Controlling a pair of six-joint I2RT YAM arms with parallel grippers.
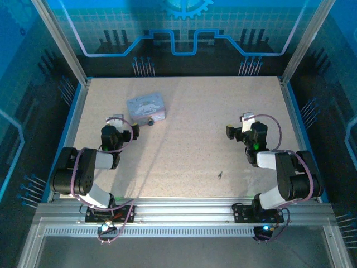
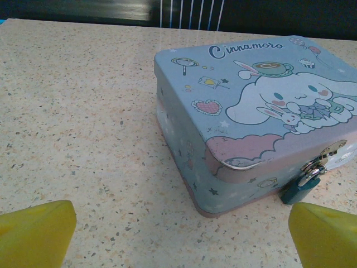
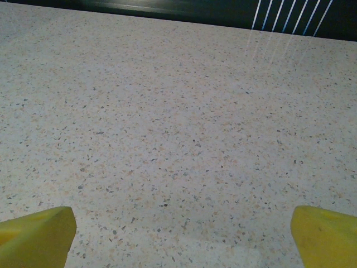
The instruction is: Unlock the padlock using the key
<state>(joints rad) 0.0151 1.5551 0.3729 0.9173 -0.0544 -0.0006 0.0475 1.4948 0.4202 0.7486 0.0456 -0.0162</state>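
One box (image 1: 146, 106) is sitting on the far-left part of the speckled surface (image 1: 195, 139). Its lid is shut, so I cannot tell what it is holding. The lid is pale blue and is showing a white cartoon dog with long ears. Small hearts, stars and sweets are printed around the dog, and the script across the top is reading "Cinnamoro" before the picture covers the rest.

One padlock (image 2: 301, 188) is hanging from the metal clasp (image 2: 328, 152) on the side of the box facing the near edge. Its dark body is resting on the surface, right against the box wall.

One key (image 1: 220, 175) is lying flat on the surface toward the near edge, right of the middle. It is well apart from the box and the padlock.

Two arms are standing at the near edge. The left tool (image 2: 179, 240) is hovering just beside the box with its yellow fingertips (image 2: 36, 234) spread wide, pinching nothing. The right tool (image 3: 181, 240) is hanging over bare surface on the right side, likewise spread wide and holding nothing.
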